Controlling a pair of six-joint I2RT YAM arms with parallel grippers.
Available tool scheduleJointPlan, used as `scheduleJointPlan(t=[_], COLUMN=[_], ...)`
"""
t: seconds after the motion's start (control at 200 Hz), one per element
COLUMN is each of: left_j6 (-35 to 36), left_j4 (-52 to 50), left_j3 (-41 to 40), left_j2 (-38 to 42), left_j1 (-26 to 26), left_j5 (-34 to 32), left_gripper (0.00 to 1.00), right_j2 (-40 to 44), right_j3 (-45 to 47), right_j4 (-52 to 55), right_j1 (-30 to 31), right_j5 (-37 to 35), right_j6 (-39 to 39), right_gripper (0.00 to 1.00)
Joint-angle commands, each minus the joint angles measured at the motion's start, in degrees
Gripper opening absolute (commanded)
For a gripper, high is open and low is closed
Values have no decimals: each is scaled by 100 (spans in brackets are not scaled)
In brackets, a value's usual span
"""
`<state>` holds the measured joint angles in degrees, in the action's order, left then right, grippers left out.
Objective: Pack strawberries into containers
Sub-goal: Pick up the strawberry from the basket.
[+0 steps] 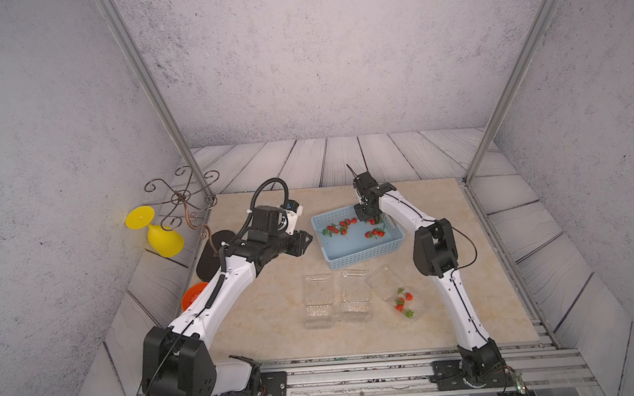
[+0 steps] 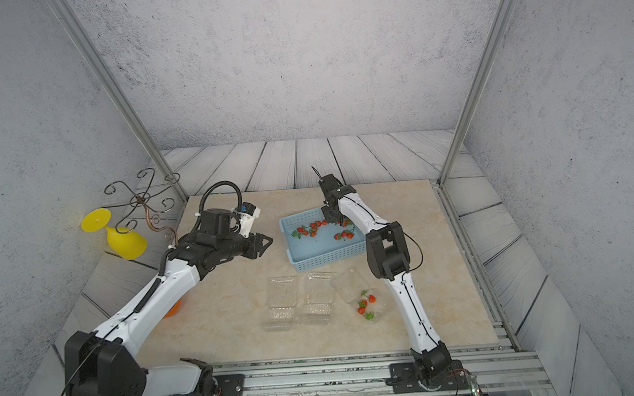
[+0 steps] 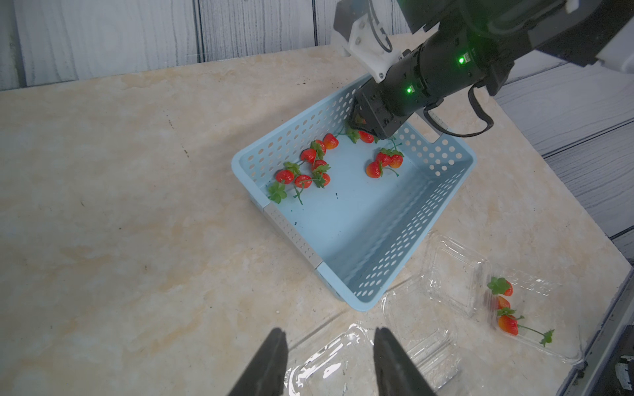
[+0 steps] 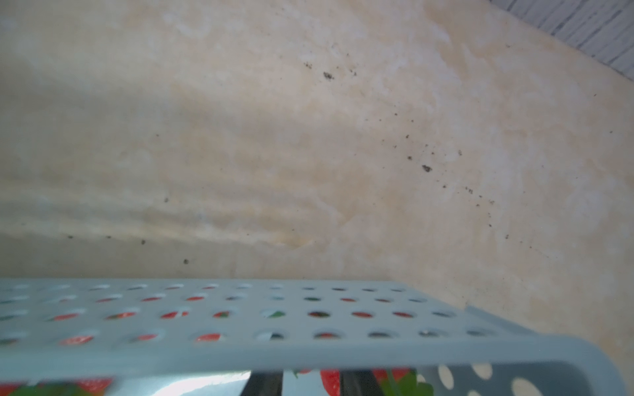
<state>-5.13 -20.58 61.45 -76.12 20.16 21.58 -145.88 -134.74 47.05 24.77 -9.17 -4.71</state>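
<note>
Several strawberries (image 1: 341, 225) (image 3: 310, 168) lie in the light blue basket (image 1: 364, 258) in both top views. My right gripper (image 1: 371, 218) (image 3: 360, 128) reaches down into the basket's far corner. In the right wrist view its dark fingers (image 4: 266, 382) straddle a strawberry (image 4: 331, 380), which lies against one finger with a gap to the other. Three clear containers (image 1: 318, 300) stand open in a row in front of the basket; the rightmost container (image 1: 409, 306) holds three strawberries (image 1: 403, 301). My left gripper (image 1: 305, 241) (image 3: 329, 334) hovers open and empty left of the basket.
A yellow goblet (image 1: 159, 235) lies beside a scrolled metal stand (image 1: 180, 199) at the far left. An orange bowl (image 1: 193, 293) and a black pad (image 1: 213, 254) sit partly under the left arm. Metal frame posts (image 1: 505, 93) rise at the table's back corners.
</note>
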Motion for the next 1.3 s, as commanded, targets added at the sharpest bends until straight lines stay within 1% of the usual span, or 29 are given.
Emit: scheduleJointPlan(t=[0.0,0.135,0.3,0.435,0.571,0.806,0.961,1.131,1.236,1.296], left_j6=[117,117,126,135,126,109,99,82,91,82], left_j4=[-68,-69,-71,-79,-72,-64,-64,-60,-68,-60], left_j3=[84,79,85,89,92,89,86,81,83,86], left_j2=[-35,-42,-70,-52,-44,8,27,65,79,88], left_j1=[14,14,14,14,14,14,14,14,15,14], left_j5=[-71,-67,-84,-102,-75,-51,-23,3,-22,-15], left_gripper=[45,45,45,45,45,45,45,45,45,45], right_j2=[-304,-322,-260,-13,344,964,1434,1752,1976,2279], right_j3=[-119,-105,-73,184,466,864,1310,1672,1829,2039], right_j4=[-62,-216,-353,-506,-610,-668,-791,-818,-603,-531], right_j1=[-34,-43,-41,-51,-43,-43,-43,-41,-35,-6], right_j5=[-61,-46,38,25,-6,53,135,220,412,573], right_j6=[-67,-99,-74,-56,-13,49,23,-14,-78,-117], right_gripper=[28,24,15,6,0,0,0,0,0,0])
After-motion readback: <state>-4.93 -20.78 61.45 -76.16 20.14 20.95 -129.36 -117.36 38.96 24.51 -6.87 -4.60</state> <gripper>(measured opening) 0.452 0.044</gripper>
